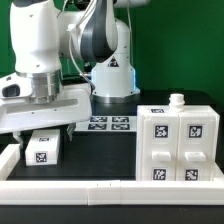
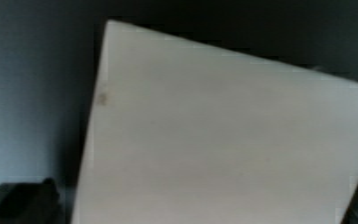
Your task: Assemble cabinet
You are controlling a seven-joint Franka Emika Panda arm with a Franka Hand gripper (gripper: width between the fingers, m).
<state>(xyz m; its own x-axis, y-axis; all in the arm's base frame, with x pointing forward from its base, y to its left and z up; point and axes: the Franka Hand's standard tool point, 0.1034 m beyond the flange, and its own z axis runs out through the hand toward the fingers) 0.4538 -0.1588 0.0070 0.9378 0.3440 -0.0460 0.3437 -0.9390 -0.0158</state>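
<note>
- No readable writing; only square black-and-white tags on the cabinet (image 1: pixel 180 146), the marker board (image 1: pixel 112 123) and a small white block (image 1: pixel 42 149).
- Cabinet stands on the black table (image 1: pixel 110 150) at the exterior view's right, well apart from the gripper (image 1: pixel 43 130).
- Gripper fingers spread wide, holding nothing, on either side of the small block.
- Wrist view shows only a blurred pale flat surface (image 2: pixel 211 140), with no tag visible.
</note>
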